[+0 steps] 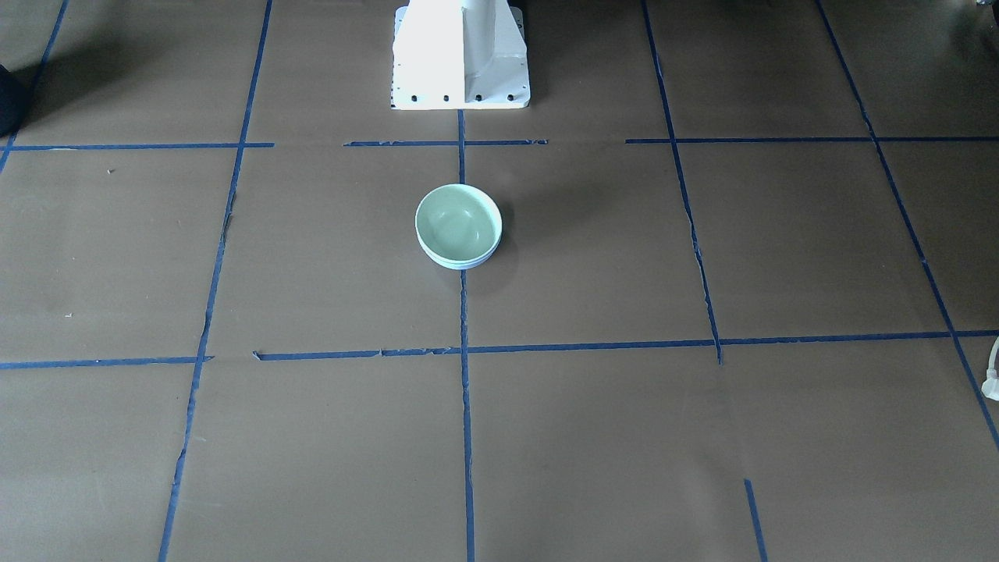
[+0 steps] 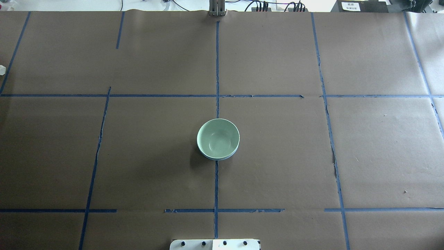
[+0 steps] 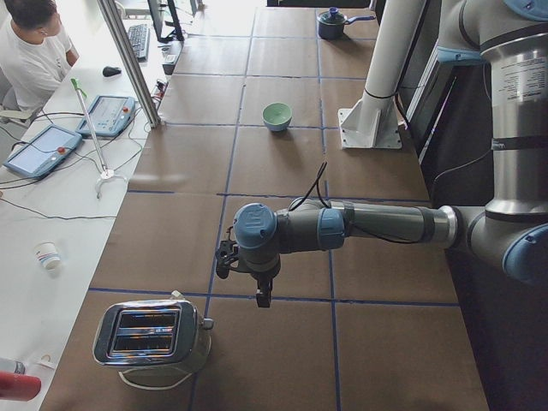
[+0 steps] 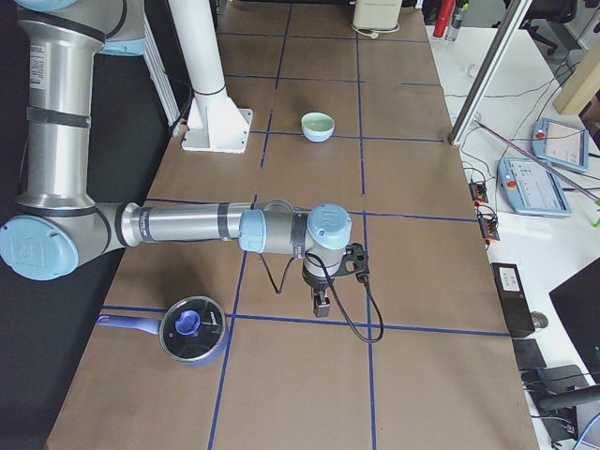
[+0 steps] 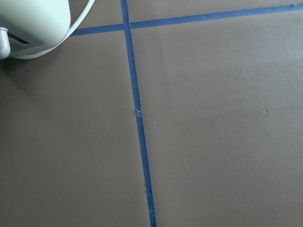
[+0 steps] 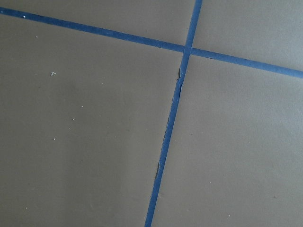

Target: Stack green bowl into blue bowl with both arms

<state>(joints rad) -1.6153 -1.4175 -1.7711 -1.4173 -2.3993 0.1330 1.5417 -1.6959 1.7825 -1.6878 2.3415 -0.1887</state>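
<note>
Only a thin pale periwinkle-blue rim (image 1: 467, 266) of the round blue bowl shows. The rest is hidden by the pale mint-green round bowl (image 1: 456, 222) nested upright inside it. The stack sits mid-table on the centre strip of blue tape (image 2: 216, 187), near the white pedestal base (image 1: 460, 55).

The silver-grey left arm (image 3: 377, 224) and right arm (image 4: 178, 225) appear only in the side views, each stretched low over a far end of the table, well apart from the bowls. The black left gripper (image 3: 263, 296) and right gripper (image 4: 320, 306) point down, too small to tell whether the claws are spread or pressed together. Both wrist views miss them.

Brown paper (image 2: 312, 156) covers the table. A chrome toaster (image 3: 150, 336) stands near the left gripper, a blue lidded saucepan (image 4: 192, 330) near the right. A seated person (image 3: 30, 51) is cut off at the frame edge.
</note>
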